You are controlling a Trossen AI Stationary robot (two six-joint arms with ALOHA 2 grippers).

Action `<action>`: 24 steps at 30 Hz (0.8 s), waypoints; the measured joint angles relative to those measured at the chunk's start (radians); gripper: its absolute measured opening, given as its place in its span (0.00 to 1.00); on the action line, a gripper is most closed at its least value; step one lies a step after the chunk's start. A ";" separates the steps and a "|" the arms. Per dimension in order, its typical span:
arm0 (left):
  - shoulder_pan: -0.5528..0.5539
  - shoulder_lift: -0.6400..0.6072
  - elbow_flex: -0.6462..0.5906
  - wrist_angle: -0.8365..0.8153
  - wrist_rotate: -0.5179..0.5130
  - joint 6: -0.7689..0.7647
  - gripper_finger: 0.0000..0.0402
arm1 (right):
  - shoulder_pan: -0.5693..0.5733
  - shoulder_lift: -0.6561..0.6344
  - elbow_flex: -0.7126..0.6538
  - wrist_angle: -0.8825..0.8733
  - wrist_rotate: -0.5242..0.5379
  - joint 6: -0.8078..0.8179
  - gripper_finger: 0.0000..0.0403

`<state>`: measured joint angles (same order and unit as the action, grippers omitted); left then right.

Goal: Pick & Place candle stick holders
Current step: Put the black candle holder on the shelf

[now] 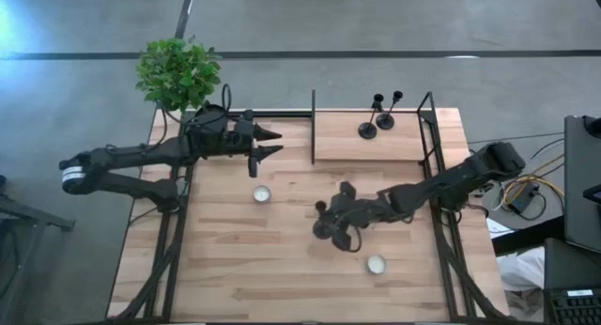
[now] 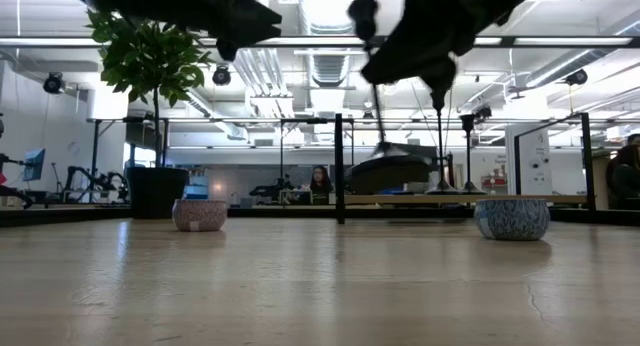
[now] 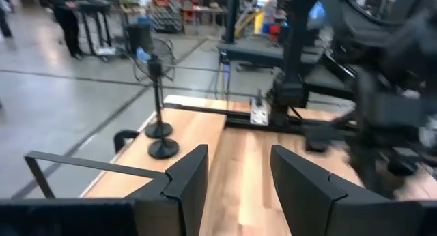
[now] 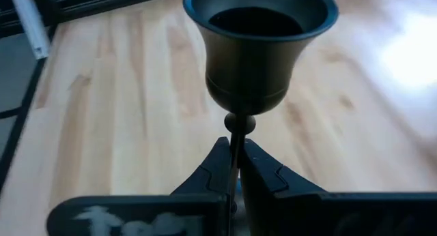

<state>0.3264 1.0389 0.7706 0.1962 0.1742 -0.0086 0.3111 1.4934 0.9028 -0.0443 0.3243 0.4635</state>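
1. We see one candle stick holder (image 4: 259,52) clamped by its thin stem in the right hand (image 4: 235,169), just below the cup; the two fingers are closed tight on the stem.
2. From above, that held holder (image 1: 327,222) sits near the middle of the counter (image 1: 225,269), a little right of centre, at the tip of the right hand (image 1: 340,218).
3. In the low view the held holder (image 2: 385,136) is off the counter and tilted, its flared base hanging clear of the wood.
4. Two more candle stick holders (image 1: 377,118) stand upright on a raised wooden shelf (image 1: 338,142) at the far right of the counter, just beside each other. The left wrist view shows the same pair (image 3: 158,113) on that shelf.
5. The left hand (image 1: 272,145) hovers over the far left part of the counter, pointing right toward the shelf. Its fingers (image 3: 188,178) stand apart with nothing between them.
6. Two small round bowls rest on the counter: one bowl (image 1: 261,193) near the left hand, another bowl (image 1: 376,264) nearer to us, just beyond the right hand.
7. A potted green plant (image 1: 178,73) stands at the far left corner.
8. In the low view a person (image 2: 321,181) sits in the room beyond the counter.
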 joint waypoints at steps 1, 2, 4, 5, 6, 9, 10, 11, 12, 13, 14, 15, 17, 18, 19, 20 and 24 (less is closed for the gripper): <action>-0.001 0.007 0.022 -0.031 0.007 0.008 0.41 | -0.002 -0.031 -0.013 -0.014 0.016 0.003 0.02; -0.001 0.011 0.046 -0.058 0.017 0.013 0.41 | -0.006 -0.063 -0.028 -0.012 0.029 0.004 0.02; -0.003 0.032 0.089 -0.120 0.037 0.031 0.41 | -0.015 -0.121 -0.058 -0.006 0.047 0.004 0.02; -0.003 0.041 0.114 -0.140 0.049 0.040 0.41 | -0.023 -0.148 -0.069 -0.010 0.049 0.004 0.02; -0.003 0.055 0.136 -0.165 0.056 0.052 0.41 | -0.029 -0.174 -0.078 -0.009 0.049 0.005 0.02; -0.003 0.102 0.198 -0.188 0.073 0.079 0.41 | -0.051 -0.243 -0.090 -0.009 0.049 -0.002 0.02; -0.003 0.119 0.216 -0.193 0.078 0.078 0.41 | -0.059 -0.262 -0.090 -0.009 0.050 -0.008 0.02; -0.003 0.139 0.237 -0.192 0.087 0.076 0.41 | -0.069 -0.282 -0.090 -0.009 0.050 -0.017 0.02; -0.003 0.158 0.257 -0.189 0.107 0.072 0.41 | -0.075 -0.298 -0.090 -0.010 0.050 -0.023 0.02; -0.003 0.175 0.275 -0.190 0.133 0.063 0.41 | -0.083 -0.313 -0.090 -0.010 0.050 -0.024 0.02; -0.003 0.195 0.294 -0.194 0.163 0.057 0.41 | -0.090 -0.327 -0.090 -0.011 0.051 -0.028 0.02; -0.003 0.214 0.315 -0.192 0.193 0.053 0.41 | -0.096 -0.342 -0.090 -0.013 0.052 -0.034 0.02; -0.003 0.251 0.351 -0.198 0.252 0.045 0.41 | -0.106 -0.360 -0.089 -0.012 0.053 -0.045 0.02; -0.003 0.270 0.372 -0.211 0.274 0.044 0.41 | -0.110 -0.369 -0.089 -0.019 0.053 -0.051 0.02; -0.003 0.291 0.399 -0.235 0.293 0.054 0.41 | -0.113 -0.372 -0.089 -0.033 0.052 -0.053 0.02; -0.003 0.310 0.428 -0.280 0.308 0.069 0.41 | -0.117 -0.373 -0.090 -0.044 0.052 -0.053 0.02; -0.005 0.397 0.590 -0.562 0.322 0.186 0.41 | -0.132 -0.366 -0.090 -0.070 0.045 -0.052 0.03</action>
<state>0.3210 1.4362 1.3605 -0.3662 0.4961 0.1772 0.1792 1.1274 0.8132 -0.1143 0.3692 0.4114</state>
